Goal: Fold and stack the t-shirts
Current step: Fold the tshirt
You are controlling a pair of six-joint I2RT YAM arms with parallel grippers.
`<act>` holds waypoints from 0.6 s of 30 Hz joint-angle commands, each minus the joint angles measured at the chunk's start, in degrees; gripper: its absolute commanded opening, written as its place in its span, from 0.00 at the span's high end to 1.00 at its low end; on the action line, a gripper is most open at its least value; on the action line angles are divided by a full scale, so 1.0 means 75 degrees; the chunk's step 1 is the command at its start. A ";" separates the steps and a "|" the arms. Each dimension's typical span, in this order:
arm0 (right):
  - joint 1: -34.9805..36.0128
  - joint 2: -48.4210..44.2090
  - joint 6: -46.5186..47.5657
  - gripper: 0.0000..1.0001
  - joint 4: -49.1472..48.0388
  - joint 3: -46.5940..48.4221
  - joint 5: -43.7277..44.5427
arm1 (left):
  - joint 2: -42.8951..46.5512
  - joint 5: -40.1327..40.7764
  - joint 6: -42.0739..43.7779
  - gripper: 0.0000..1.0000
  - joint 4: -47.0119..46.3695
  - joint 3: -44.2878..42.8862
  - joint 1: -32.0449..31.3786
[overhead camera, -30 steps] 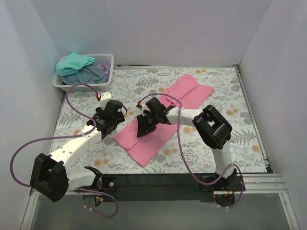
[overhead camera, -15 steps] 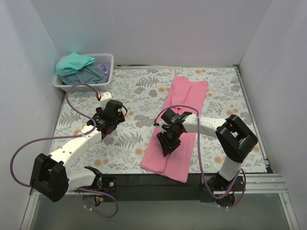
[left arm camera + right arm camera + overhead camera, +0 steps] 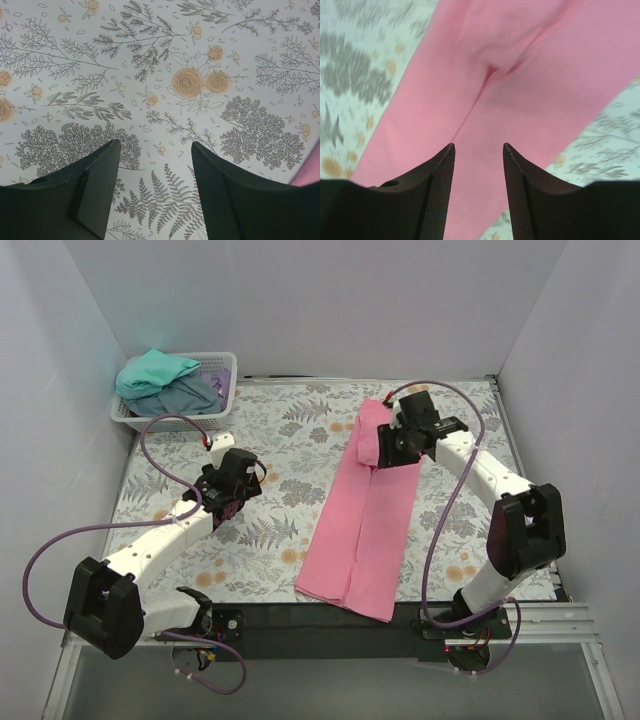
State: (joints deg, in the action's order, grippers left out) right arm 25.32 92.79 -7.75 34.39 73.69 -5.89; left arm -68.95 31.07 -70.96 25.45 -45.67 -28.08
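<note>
A pink t-shirt (image 3: pixel 365 515) lies folded into a long strip down the middle right of the table, from the far middle to the near edge. My right gripper (image 3: pixel 392 447) hovers over its far end, open and empty; the right wrist view shows pink cloth (image 3: pixel 520 85) below its spread fingers. My left gripper (image 3: pixel 226 502) is open and empty over bare floral tablecloth left of the shirt; a pink corner (image 3: pixel 312 170) shows at the left wrist view's right edge. Teal (image 3: pixel 155 372) and grey-blue (image 3: pixel 188 395) t-shirts lie heaped in the basket.
A white lattice basket (image 3: pixel 222 375) stands at the far left corner. White walls close the table on the left, back and right. A floral cloth (image 3: pixel 280 430) covers the table.
My right arm swung from the shirt's near half up to its far end and let go. The shirt turned from a diagonal lie to a near-straight long strip. The left arm stayed put.
</note>
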 commanded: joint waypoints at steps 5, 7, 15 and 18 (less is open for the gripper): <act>-0.1079 0.1337 -0.1005 0.49 -0.2029 0.0873 0.0106 | 0.0052 -0.0064 -0.0019 0.43 -0.0007 -0.0098 0.0040; -0.1150 0.1817 -0.1227 0.50 -0.2463 0.1037 0.0094 | 0.0052 -0.0100 -0.0031 0.43 -0.0007 -0.0098 0.0040; -0.1243 0.3538 -0.1393 0.50 -0.3027 0.1787 0.0048 | -0.0018 -0.0205 -0.0019 0.43 -0.0007 -0.0110 0.0040; -0.1243 0.4183 -0.1089 0.51 -0.3015 0.2267 -0.0419 | -0.0006 -0.0228 -0.0019 0.43 -0.0007 -0.0110 0.0040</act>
State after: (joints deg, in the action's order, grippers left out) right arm 16.19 120.40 -17.41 15.33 86.19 -6.00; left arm -69.19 29.15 -70.94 25.45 -45.67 -28.08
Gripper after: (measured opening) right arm 0.497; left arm 0.574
